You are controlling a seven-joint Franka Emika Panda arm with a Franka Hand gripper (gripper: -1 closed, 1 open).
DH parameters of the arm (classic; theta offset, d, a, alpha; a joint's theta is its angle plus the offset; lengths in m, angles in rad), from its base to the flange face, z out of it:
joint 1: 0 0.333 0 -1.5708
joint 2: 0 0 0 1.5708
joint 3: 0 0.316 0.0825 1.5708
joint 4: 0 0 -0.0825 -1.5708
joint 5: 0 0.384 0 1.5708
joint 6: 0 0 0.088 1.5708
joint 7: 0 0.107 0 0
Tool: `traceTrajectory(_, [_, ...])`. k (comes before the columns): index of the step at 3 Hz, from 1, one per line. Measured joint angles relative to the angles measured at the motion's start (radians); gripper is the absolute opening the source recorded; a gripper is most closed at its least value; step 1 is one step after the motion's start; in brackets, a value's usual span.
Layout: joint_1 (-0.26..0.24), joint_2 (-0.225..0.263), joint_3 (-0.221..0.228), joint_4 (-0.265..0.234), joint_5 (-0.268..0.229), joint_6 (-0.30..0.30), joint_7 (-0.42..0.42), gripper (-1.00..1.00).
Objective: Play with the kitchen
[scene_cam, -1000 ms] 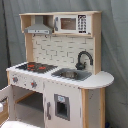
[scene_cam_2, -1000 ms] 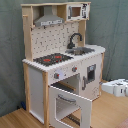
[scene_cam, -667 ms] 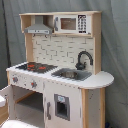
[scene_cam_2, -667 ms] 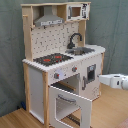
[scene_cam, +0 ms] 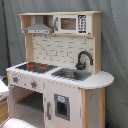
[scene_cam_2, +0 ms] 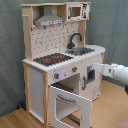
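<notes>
Toy kitchen [scene_cam: 57, 70] [scene_cam_2: 62, 60], white panels with light-wood frame, standing upright on the floor before a grey-green backdrop. Black stovetop [scene_cam: 36, 66] [scene_cam_2: 52, 59] with red burners lies beside a grey sink [scene_cam: 71, 74] [scene_cam_2: 82, 50] with a curved black faucet [scene_cam: 83, 58] [scene_cam_2: 75, 39]. Above: grey hood [scene_cam: 38, 28] [scene_cam_2: 48, 20] and microwave [scene_cam: 72, 23] [scene_cam_2: 76, 11]. In the second exterior view the oven door [scene_cam_2: 70, 106] hangs open, swung out towards the near side.

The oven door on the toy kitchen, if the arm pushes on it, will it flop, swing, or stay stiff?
The oven door hangs open, swung outward and still upright, so it would probably swing on its hinge rather than bend. It looks like a rigid white panel. The tall kitchen stands on a broad base, so a light push seems unlikely to tip it.
</notes>
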Motion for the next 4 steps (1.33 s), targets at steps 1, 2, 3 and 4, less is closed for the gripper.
traceTrajectory(1, [-0.064, 0.0, -0.029, 0.053, -0.011, -0.05, 0.029, 1.0])
traceTrajectory(2, [-0.107, 0.0, -0.049, 0.106, -0.031, -0.108, 0.066, 1.0])
traceTrajectory(3, [-0.141, 0.0, -0.068, 0.166, -0.05, -0.179, 0.105, 1.0])
traceTrajectory(4, [-0.17, 0.001, -0.087, 0.219, -0.068, -0.257, 0.141, 1.0])
